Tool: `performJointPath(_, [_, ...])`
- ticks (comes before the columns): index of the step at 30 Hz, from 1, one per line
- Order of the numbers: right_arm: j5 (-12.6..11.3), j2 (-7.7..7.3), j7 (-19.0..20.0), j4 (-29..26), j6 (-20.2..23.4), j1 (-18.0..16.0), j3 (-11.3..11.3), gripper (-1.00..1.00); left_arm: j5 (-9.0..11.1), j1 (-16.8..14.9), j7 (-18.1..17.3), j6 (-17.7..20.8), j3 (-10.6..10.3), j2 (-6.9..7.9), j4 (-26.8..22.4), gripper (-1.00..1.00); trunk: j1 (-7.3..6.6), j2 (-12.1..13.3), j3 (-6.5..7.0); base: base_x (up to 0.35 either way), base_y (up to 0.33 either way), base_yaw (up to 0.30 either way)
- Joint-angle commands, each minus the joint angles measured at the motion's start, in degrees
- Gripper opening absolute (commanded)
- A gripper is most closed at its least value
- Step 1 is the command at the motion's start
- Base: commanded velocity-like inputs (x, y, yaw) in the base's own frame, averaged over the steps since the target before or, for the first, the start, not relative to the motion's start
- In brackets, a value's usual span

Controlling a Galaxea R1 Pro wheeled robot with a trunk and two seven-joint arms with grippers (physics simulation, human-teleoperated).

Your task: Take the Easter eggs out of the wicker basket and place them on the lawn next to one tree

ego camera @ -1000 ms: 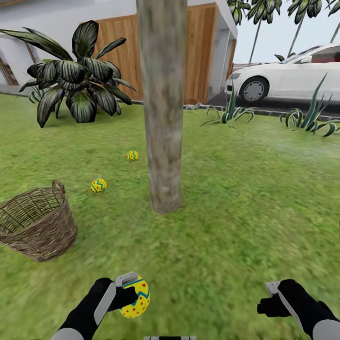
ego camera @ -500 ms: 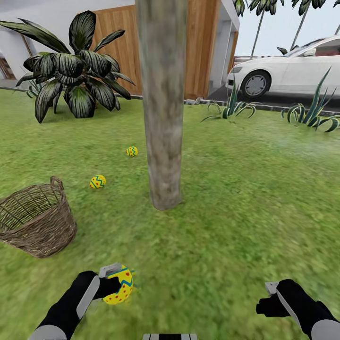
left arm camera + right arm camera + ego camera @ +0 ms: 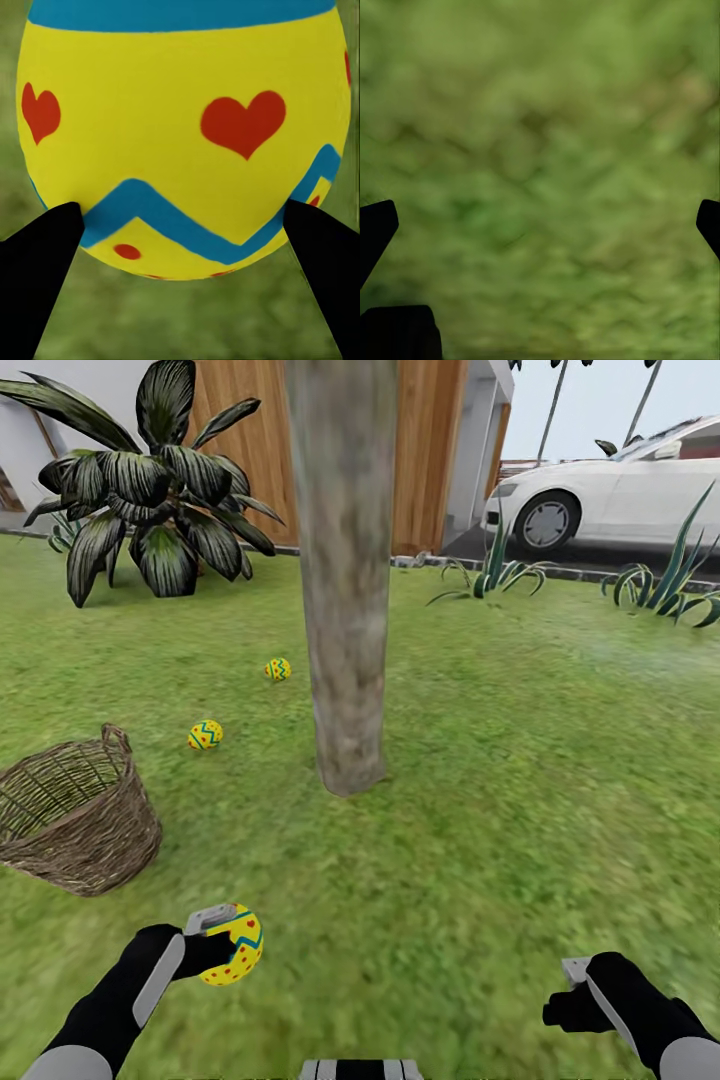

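Note:
A yellow Easter egg (image 3: 236, 948) with red hearts and a blue zigzag sits in my left gripper (image 3: 222, 942), which is shut on it just above the lawn (image 3: 480, 830). Close up, that egg (image 3: 184, 135) is pinched between the black fingers (image 3: 41, 255). Two more eggs lie on the grass left of the tree (image 3: 345, 590): one (image 3: 205, 735) nearer the basket and one (image 3: 278, 669) farther back. The wicker basket (image 3: 85, 845) stands at the left, and I see no egg in its visible interior. My right gripper (image 3: 572, 992) hovers open over bare grass (image 3: 540, 150).
A big dark-leaved plant (image 3: 150, 490) grows at the back left before a wooden fence (image 3: 430, 450). A white car (image 3: 620, 490) is parked at the back right behind spiky plants (image 3: 660, 580). Open grass stretches right of the trunk.
My left gripper has carried the egg to the left and farther out from me. The head view has tilted down a little. The right arm has stayed put.

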Motion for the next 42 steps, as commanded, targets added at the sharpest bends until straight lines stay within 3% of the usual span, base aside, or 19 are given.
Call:
performJointPath(1, [0.05, -0.07, 0.19, -0.08, 0.23, -0.02, 0.35, 1.0, 0.49, -0.02, 0.37, 0.22, -0.04, -0.16, -0.05, -1.0, -0.01, -0.02, -0.06, 0.0, 0.0, 0.0])
performJointPath(3, [0.05, -0.02, 0.17, -0.08, 0.23, -0.02, 0.38, 1.0, 0.49, -0.02, 0.37, 0.21, -0.04, -0.23, 0.0, -1.0, -0.01, -0.02, -0.06, 0.0, 0.0, 0.0])
performJointPath(42, [0.05, 0.27, 0.16, -0.08, 0.23, -0.02, 0.48, 1.0, 0.49, -0.02, 0.54, 0.04, -0.04, -0.65, 0.04, -1.0, 0.97, -0.53, -8.47, 0.0, 0.0, 0.0])
